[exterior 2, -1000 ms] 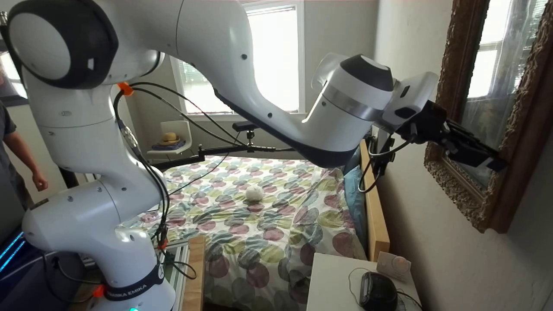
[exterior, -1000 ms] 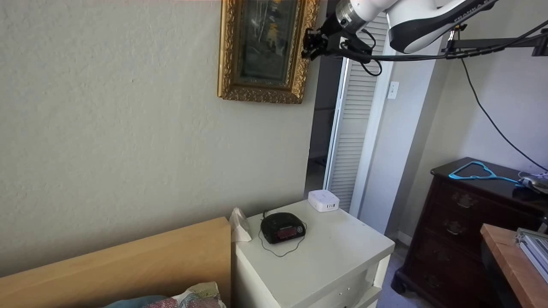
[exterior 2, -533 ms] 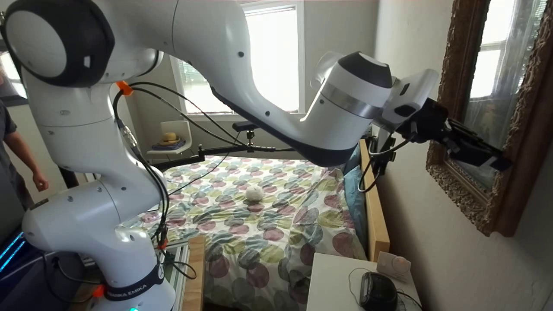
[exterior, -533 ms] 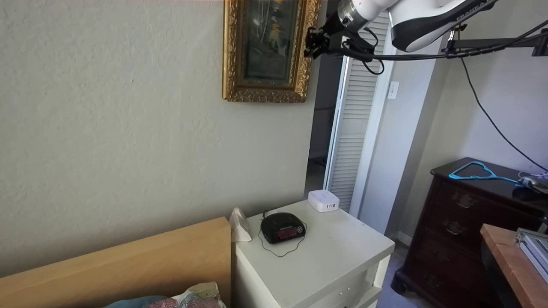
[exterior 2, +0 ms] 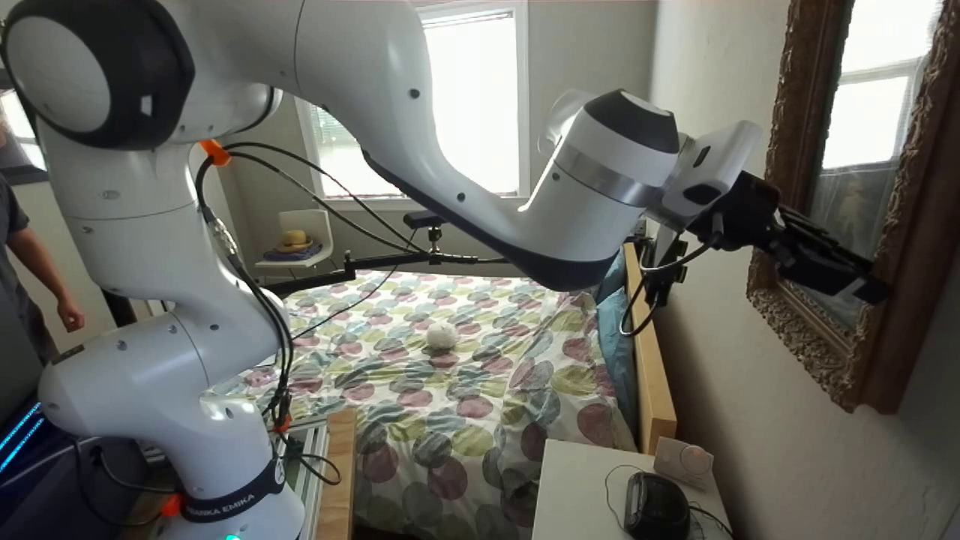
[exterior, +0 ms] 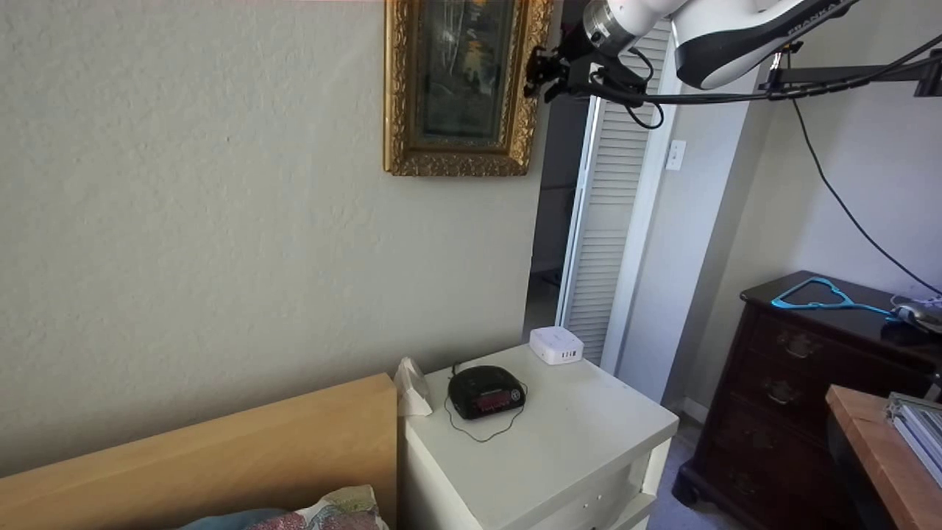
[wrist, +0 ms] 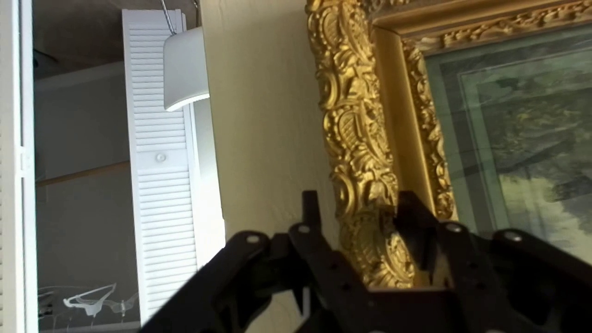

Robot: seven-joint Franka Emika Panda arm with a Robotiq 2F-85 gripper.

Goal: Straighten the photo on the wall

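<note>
The photo (exterior: 462, 73), a dark picture in an ornate gold frame, hangs on the pale wall (exterior: 221, 184). Its top is cut off in both exterior views; its lower edge looks nearly level. It also shows in an exterior view (exterior 2: 862, 127) and the wrist view (wrist: 522, 129). My gripper (wrist: 359, 203) is open, with a finger on each side of the frame's side rail: one over the wall, the other over the rail's inner part. I cannot tell whether either finger touches. In both exterior views the gripper (exterior: 541, 73) (exterior 2: 874, 281) is at the frame's side.
A white nightstand (exterior: 574, 419) below holds a black clock (exterior: 486, 391), a white box (exterior: 556, 344) and a tissue box (exterior: 412, 389). The wooden headboard (exterior: 221, 449) stands along the wall. White louvered doors (exterior: 611, 213) are beside the photo. A person (exterior 2: 30, 259) stands at the left edge.
The photo's lower end has swung to the right in an exterior view, and its lower edge is more level. My gripper has shifted slightly with it, and its fingers look more spread now.
</note>
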